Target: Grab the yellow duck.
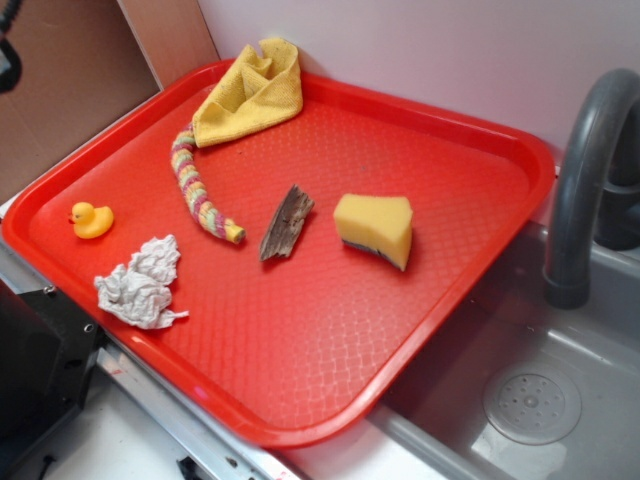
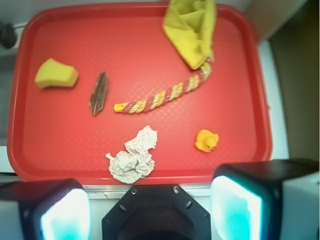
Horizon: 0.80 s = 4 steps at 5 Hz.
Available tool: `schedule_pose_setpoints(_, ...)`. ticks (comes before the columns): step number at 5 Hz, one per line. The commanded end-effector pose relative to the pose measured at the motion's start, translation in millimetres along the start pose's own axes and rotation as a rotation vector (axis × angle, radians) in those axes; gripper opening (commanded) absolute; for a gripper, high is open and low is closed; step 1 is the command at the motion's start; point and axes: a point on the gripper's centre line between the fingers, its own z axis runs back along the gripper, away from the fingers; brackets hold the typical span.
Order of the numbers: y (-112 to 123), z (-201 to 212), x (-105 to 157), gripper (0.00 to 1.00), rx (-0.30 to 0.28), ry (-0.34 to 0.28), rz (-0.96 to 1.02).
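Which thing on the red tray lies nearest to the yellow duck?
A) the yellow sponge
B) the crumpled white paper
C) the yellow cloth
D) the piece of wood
B. In both views the crumpled white paper is the closest neighbour of the yellow duck, lying apart from it near the same tray edge; the sponge, wood piece and cloth are farther off.
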Motion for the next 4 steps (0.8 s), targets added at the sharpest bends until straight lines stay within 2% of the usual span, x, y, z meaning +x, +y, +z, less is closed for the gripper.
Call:
schedule_pose_setpoints(1, 48.9, -52.4, 4.9, 1.0, 0.007, 0.053, -0.068)
schedule_pose_setpoints(3, 73.2, -102.5, 4.0, 1.0, 0.03, 0.139, -0.046)
schedule_pose_setpoints(4, 81.3, -126.5, 1.5, 1.0, 0.064, 0.191, -0.031)
